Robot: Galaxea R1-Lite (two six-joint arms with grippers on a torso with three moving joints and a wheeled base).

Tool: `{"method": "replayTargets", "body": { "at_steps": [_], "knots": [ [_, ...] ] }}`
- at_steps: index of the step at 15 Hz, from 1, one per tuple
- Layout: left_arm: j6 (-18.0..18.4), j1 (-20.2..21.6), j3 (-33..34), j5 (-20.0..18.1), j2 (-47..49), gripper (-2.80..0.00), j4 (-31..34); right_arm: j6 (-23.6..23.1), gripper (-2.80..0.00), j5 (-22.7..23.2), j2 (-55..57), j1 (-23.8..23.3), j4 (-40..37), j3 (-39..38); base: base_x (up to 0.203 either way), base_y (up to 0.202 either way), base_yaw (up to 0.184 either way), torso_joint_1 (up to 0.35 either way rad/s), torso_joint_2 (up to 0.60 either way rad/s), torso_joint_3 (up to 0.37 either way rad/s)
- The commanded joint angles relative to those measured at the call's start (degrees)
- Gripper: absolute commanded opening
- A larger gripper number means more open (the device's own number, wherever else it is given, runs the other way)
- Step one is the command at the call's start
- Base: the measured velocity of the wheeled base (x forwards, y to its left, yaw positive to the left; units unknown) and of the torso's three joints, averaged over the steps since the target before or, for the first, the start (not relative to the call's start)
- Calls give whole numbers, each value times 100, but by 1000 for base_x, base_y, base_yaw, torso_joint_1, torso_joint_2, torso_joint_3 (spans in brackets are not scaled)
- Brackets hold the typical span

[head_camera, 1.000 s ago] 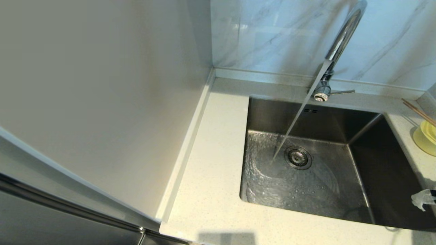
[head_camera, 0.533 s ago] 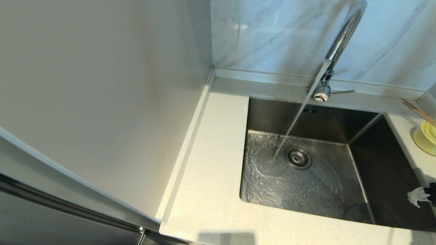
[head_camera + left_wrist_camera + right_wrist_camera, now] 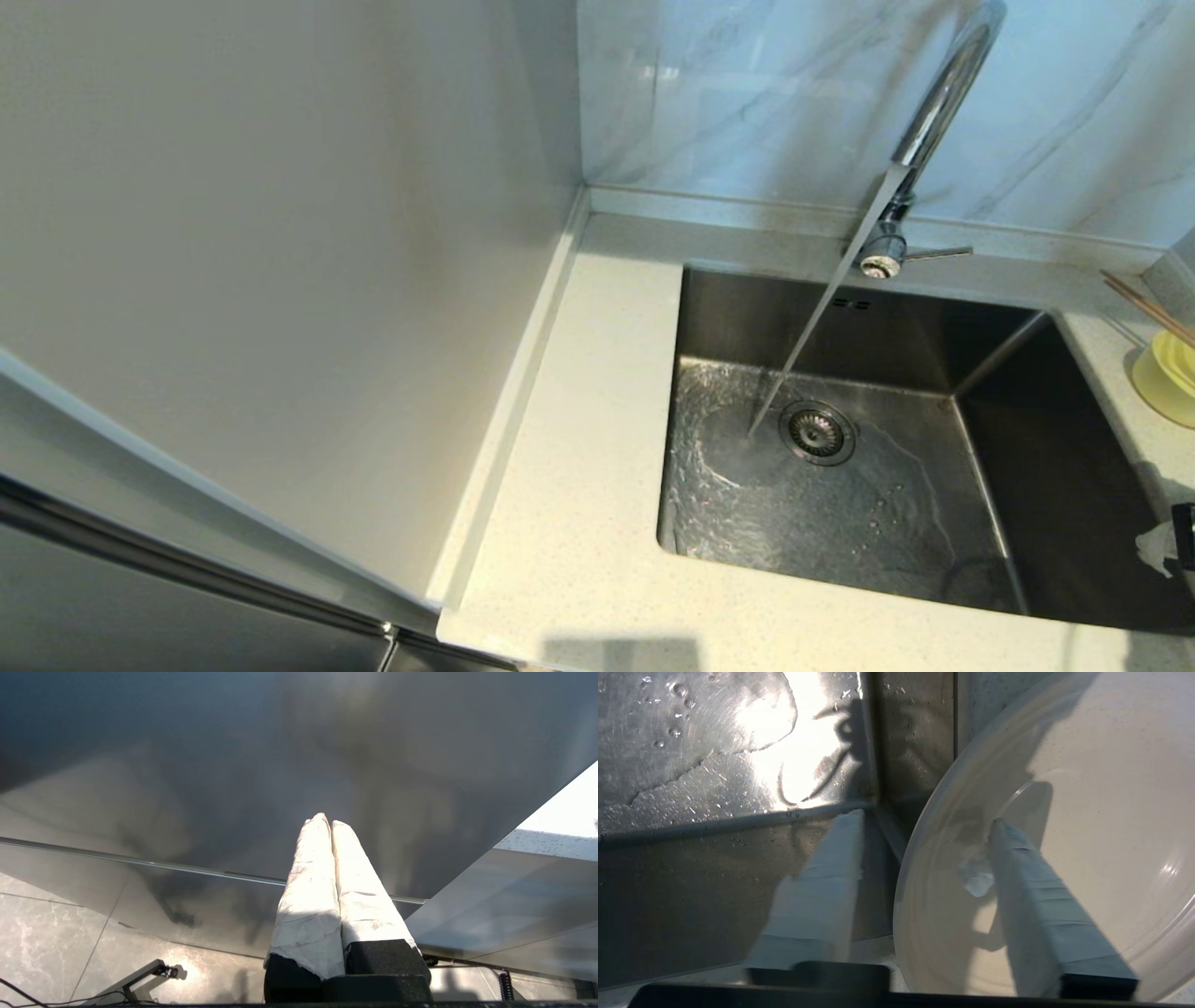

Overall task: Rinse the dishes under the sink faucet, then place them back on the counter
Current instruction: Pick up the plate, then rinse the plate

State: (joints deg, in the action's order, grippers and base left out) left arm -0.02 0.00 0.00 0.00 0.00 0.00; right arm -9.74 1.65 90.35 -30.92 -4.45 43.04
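Observation:
The cream-white speckled plate [image 3: 1087,788] lies beside the basin's corner and shows only in the right wrist view. My right gripper [image 3: 924,819] is open and straddles the plate's rim, one finger over the plate and the other over the steel sink [image 3: 691,765]. In the head view it shows only as a white-wrapped tip [image 3: 1165,551] at the far right edge. The chrome faucet [image 3: 938,103] runs a stream of water [image 3: 812,327] into the sink [image 3: 840,523]. The pale-yellow bowl [image 3: 1167,378] and the chopsticks [image 3: 1144,303] rest on the counter [image 3: 579,467] at the right.
My left gripper [image 3: 327,820] is shut on nothing and held raised, facing a grey cabinet front. A tall pale panel [image 3: 280,280] stands along the counter's left side. The drain strainer [image 3: 817,431] sits mid-basin. The grey-veined wall [image 3: 747,93] closes the back.
The right gripper's tip shifted a little left, then back right and slightly lower at the head view's edge. Water keeps flowing and spreading in the basin.

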Motion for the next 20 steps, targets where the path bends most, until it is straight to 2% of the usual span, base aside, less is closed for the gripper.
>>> {"method": "replayTargets", "body": {
  "at_steps": [1, 9, 11, 13, 15, 20],
  "knots": [
    [-1, 0, 0, 0, 9, -280, 0, -28, -280, 2, 71, -2, -11, -7, 0, 0, 0, 0, 0, 0],
    [-6, 0, 0, 0, 0, -280, 0, -160, -280, 62, -271, -2, -12, -217, 0, 0, 0, 0, 0, 0],
    [-4, 0, -3, 0, 0, -280, 0, -399, -280, 308, -544, 4, -12, -381, 0, 0, 0, 0, 0, 0],
    [-6, 0, 0, 0, 0, -280, 0, -618, -280, 787, -806, 34, -12, -487, 0, 0, 0, 0, 0, 0],
    [-6, 0, -6, 0, 0, -280, 0, -721, -280, 932, -977, 301, -12, -496, 0, 0, 0, 0, 0, 0],
    [2, 0, 0, 0, 0, -280, 0, -731, -280, 950, -1346, 1123, -12, -578, 0, 0, 0, 0, 0, 0]
  ]
}}
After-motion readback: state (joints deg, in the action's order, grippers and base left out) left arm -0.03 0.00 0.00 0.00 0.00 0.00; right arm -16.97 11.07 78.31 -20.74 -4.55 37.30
